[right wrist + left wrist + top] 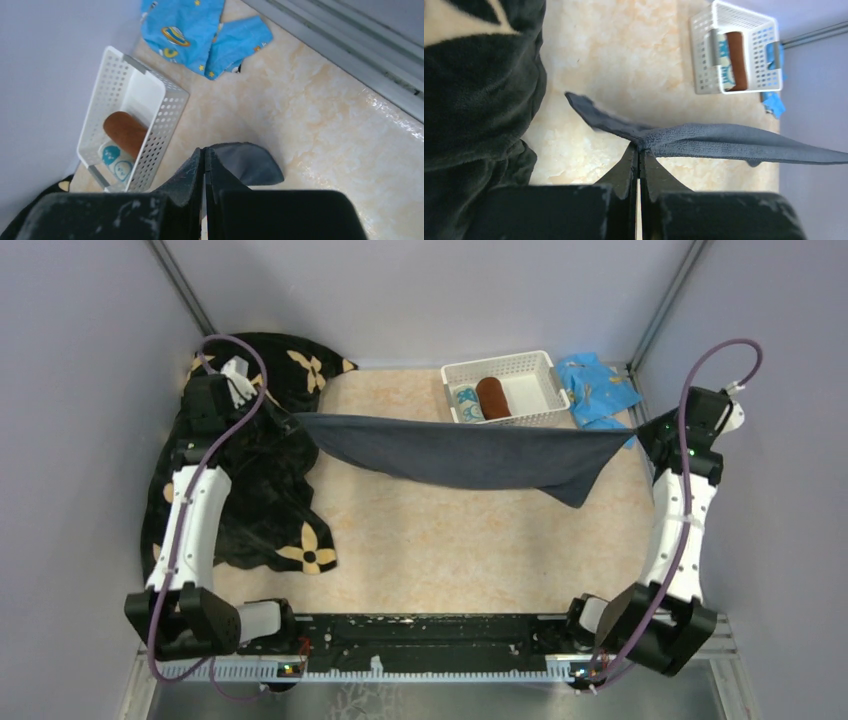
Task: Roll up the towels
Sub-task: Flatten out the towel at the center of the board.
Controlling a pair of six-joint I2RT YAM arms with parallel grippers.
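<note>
The dark slate towel hangs in a long, sagging band just in front of the white basket, reaching well past it to the left; the left gripper has its jaws pinched tight on the towel's left end, a loose corner trailing beyond; the right gripper, off the basket's front right corner, is clamped just as tight on the other end; inside the basket the rolled rust-brown towel touches the teal-and-white towel; a bright blue cloth lies just right of the basket; a black flowered blanket is heaped far to its left.
</note>
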